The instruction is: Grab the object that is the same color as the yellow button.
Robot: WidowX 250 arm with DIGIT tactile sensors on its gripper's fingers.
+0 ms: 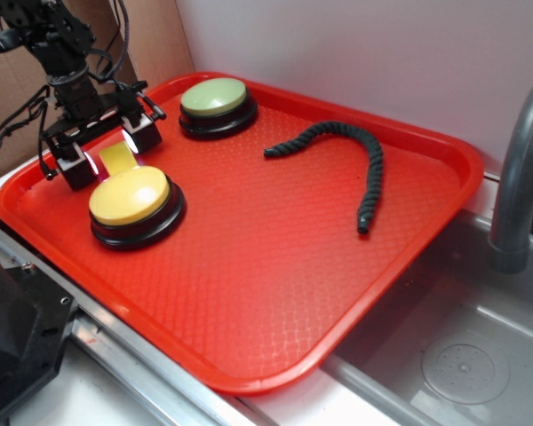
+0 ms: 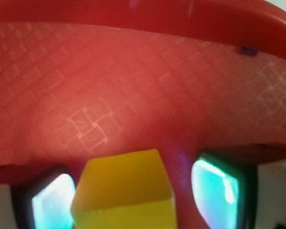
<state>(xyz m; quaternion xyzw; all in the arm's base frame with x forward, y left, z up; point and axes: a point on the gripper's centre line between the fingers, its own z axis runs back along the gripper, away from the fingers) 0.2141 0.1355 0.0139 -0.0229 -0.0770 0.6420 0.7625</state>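
Claw (image 1: 108,149) straddling yellow block (image 1: 118,158) at the tray's left end.
Block: small, plain, flat-faced, uniform yellow, matching the yellow button (image 1: 131,196) just beside it on the red tray (image 1: 275,266). In the wrist view the block (image 2: 126,195) sits between both fingers (image 2: 52,202), gaps visible either side; claw spread, contact not confirmed.

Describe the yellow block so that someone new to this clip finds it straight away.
Start at the red tray and go to the yellow button near its left edge. Just behind it, between the fingers of the robot's hand, sits the yellow block. It is small, flat-sided and plain, unlike the large round domed buttons.
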